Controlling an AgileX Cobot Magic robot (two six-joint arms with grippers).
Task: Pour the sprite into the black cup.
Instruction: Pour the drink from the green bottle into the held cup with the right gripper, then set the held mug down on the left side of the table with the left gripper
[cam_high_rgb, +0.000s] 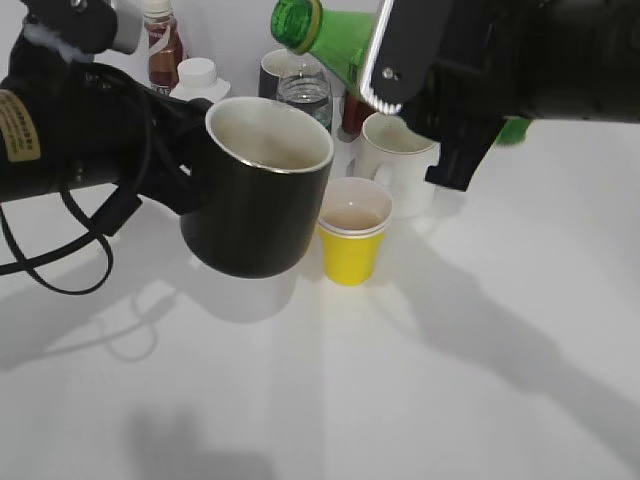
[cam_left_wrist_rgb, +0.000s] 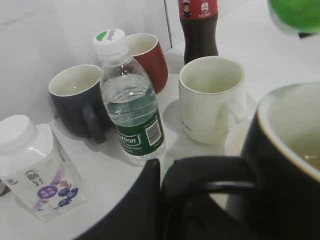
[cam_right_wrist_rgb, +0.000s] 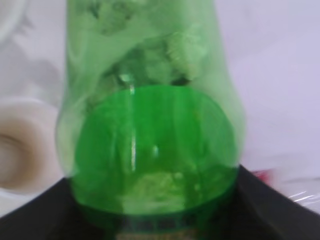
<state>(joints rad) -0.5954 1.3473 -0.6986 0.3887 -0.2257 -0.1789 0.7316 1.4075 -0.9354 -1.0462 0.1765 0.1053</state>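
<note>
The black cup (cam_high_rgb: 262, 205) is held up off the table, tilted a little, white inside. My left gripper (cam_high_rgb: 185, 165) is shut on its handle; in the left wrist view the cup (cam_left_wrist_rgb: 285, 165) fills the right and the jaws (cam_left_wrist_rgb: 165, 200) close round the handle. The sprite (cam_high_rgb: 330, 35) is a green bottle, tipped with its open neck pointing left, above and just right of the cup's rim. My right gripper (cam_high_rgb: 430, 80) is shut on its body. The right wrist view shows the sprite (cam_right_wrist_rgb: 150, 140) close up between the jaws (cam_right_wrist_rgb: 155, 220).
A yellow paper cup (cam_high_rgb: 353, 230) and a white mug (cam_high_rgb: 400, 160) stand right of the black cup. Behind are a clear water bottle (cam_left_wrist_rgb: 131, 100), dark mug (cam_left_wrist_rgb: 77, 97), dark red mug (cam_left_wrist_rgb: 150, 57), cola bottle (cam_left_wrist_rgb: 199, 25) and a white carton (cam_left_wrist_rgb: 35, 167).
</note>
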